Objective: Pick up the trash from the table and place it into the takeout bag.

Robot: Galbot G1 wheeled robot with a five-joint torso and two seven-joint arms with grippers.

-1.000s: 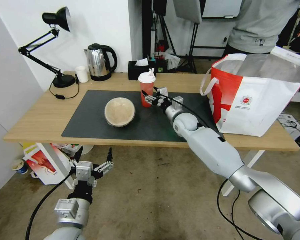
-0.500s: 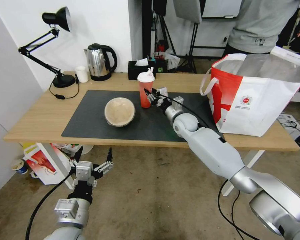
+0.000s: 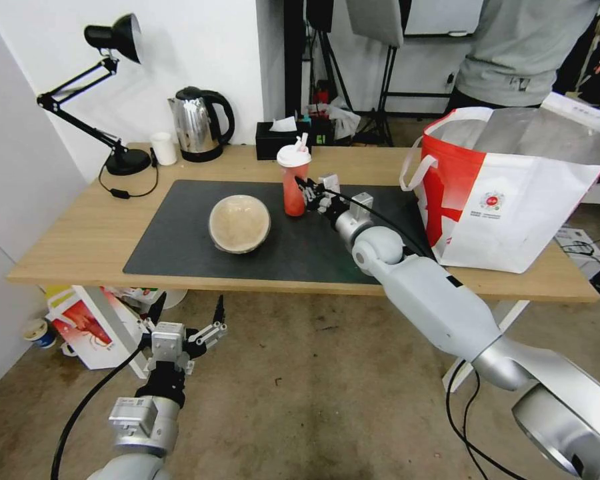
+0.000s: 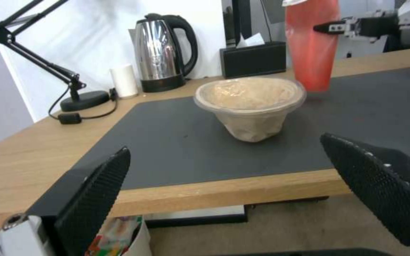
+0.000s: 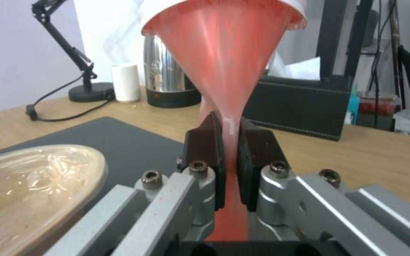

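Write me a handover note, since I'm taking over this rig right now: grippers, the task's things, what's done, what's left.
Right gripper: shut on the red drink cup, squeezing its wall, over the mat.
Left gripper: open, parked low in front of the table.
Beige bowl: on the mat, untouched.
Takeout bag: open at the table's right end.
Done: cup gripped.
Left: bag the cup, then the bowl.

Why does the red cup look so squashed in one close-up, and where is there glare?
Right wrist view: the drink cup sits so near the lens that it stretches, pinched thin between the right tool. Left wrist view: the kettle glints, and the left tool looms dark.
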